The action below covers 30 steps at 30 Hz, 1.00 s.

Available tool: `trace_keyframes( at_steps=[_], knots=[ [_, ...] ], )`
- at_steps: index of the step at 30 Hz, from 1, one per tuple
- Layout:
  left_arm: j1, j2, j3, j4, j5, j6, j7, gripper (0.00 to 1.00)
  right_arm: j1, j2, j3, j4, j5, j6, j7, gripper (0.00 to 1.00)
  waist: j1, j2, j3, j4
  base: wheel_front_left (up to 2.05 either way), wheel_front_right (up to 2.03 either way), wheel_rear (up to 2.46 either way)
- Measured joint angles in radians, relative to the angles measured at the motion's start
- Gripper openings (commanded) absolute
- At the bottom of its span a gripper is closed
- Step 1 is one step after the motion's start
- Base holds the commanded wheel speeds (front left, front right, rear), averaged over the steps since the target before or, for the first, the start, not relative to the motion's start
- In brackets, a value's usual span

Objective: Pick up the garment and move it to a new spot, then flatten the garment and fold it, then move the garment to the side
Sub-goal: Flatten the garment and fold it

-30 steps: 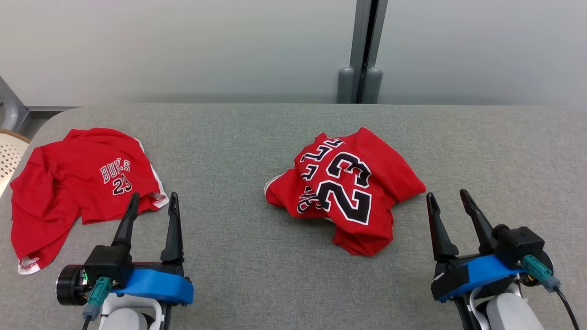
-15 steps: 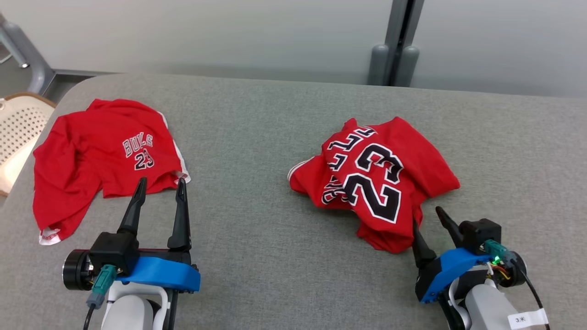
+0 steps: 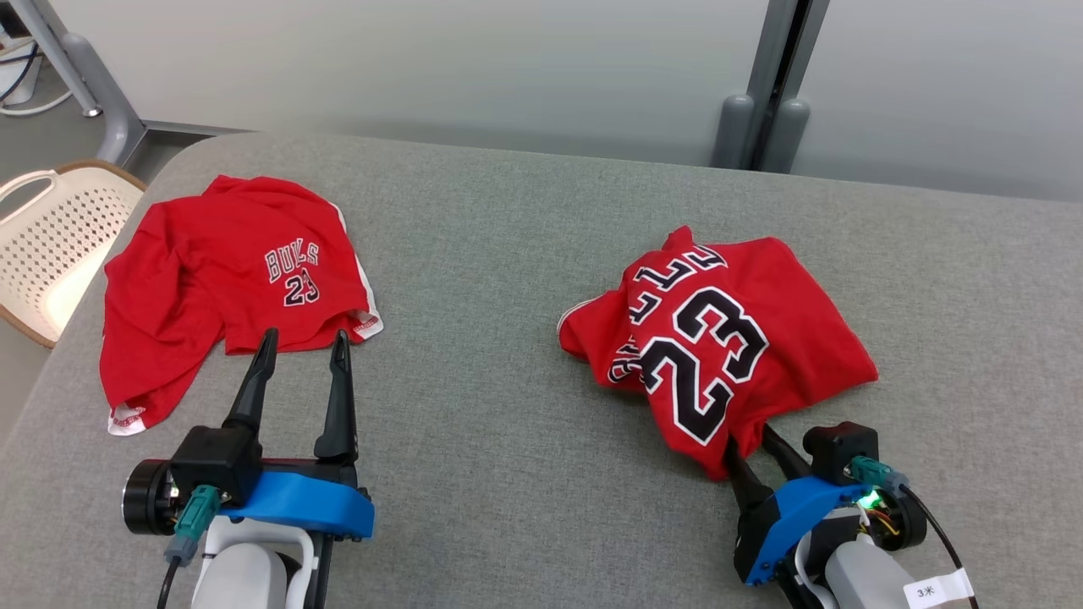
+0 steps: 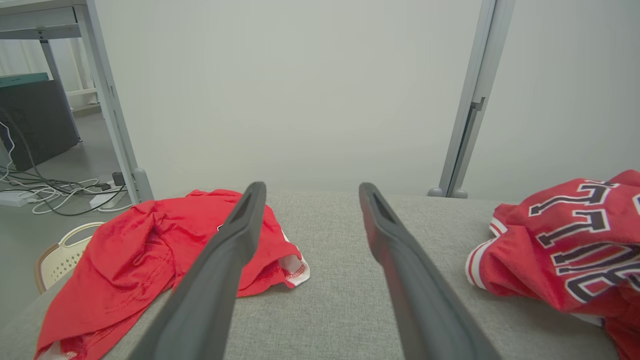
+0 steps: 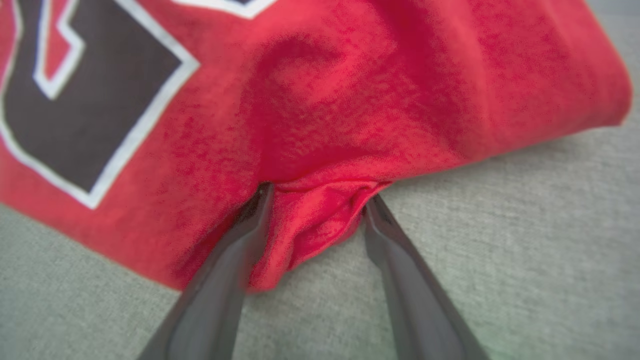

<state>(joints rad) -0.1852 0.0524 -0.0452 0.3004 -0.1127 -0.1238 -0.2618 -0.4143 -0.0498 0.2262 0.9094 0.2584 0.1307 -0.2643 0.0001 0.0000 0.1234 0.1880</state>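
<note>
Grey felt covers the table (image 3: 508,220), which from the head we see backed by a pale wall (image 3: 423,68) and a grey post (image 3: 766,101), with a white basket (image 3: 51,245) beside its left corner. The jersey (image 3: 719,338) lies crumpled right of centre. A second garment (image 3: 211,288) lies well apart at the left.

From the left wrist, our left gripper (image 4: 310,187) stands wide above the felt, with cables (image 4: 50,195) on the floor beyond.

From the right wrist, our right gripper (image 5: 320,192) straddles a fold at the jersey's near edge; we cannot tell whether it pinches.
</note>
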Motion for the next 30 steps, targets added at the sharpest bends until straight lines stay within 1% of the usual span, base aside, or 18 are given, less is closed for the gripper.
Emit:
trace_keyframes(
  at_steps=[3,7,15,22,24,27,28,29,30],
  knots=[
    [0.008,0.000,0.005,0.000,0.000,0.000,0.000,1.00,0.007,0.003,-0.005,-0.023,0.005,0.000,0.000,0.00,0.0000,0.0000,-0.007,-0.007,0.00,0.00,0.00],
    [0.030,-0.001,0.003,0.005,0.000,0.000,0.000,1.00,0.046,-0.004,-0.086,-0.110,-0.010,0.000,0.000,0.00,0.0000,0.0000,-0.033,-0.028,0.00,0.00,0.00],
    [0.056,-0.001,-0.006,0.003,-0.011,0.000,0.000,1.00,0.192,-0.086,-0.286,-0.254,-0.032,0.000,0.000,0.00,0.0000,0.0000,-0.068,-0.067,0.00,0.00,0.00],
    [0.065,-0.002,-0.013,-0.003,-0.019,0.000,0.000,1.00,0.269,-0.144,-0.468,-0.323,-0.059,0.000,0.000,0.00,0.0000,0.0000,-0.074,-0.088,0.00,0.00,0.00],
    [0.065,-0.002,-0.013,-0.005,-0.020,0.000,0.000,1.00,0.283,-0.146,-0.498,-0.336,-0.067,0.000,0.000,0.00,-0.0001,0.0000,-0.073,-0.089,0.00,0.00,0.00],
    [0.065,-0.002,-0.011,-0.008,-0.020,0.000,0.000,1.00,0.293,-0.138,-0.508,-0.352,-0.083,0.000,0.000,0.00,-0.0001,0.0000,-0.071,-0.093,0.00,0.00,0.00],
    [0.065,-0.002,-0.008,-0.008,-0.020,0.000,0.000,1.00,0.293,-0.131,-0.508,-0.358,-0.088,0.000,0.000,0.80,-0.0001,0.0000,-0.070,-0.094,0.00,0.00,0.00],
    [0.065,-0.002,-0.007,-0.009,-0.020,0.000,0.000,1.00,0.293,-0.122,-0.508,-0.368,-0.091,0.000,0.000,1.00,-0.0001,0.0000,-0.069,-0.095,0.00,0.00,0.00],
    [0.065,-0.002,-0.005,-0.009,-0.020,0.000,0.000,1.00,0.293,-0.114,-0.507,-0.384,-0.094,0.000,0.000,1.00,-0.0001,0.0000,-0.067,-0.097,0.00,0.00,0.00]
  ],
)
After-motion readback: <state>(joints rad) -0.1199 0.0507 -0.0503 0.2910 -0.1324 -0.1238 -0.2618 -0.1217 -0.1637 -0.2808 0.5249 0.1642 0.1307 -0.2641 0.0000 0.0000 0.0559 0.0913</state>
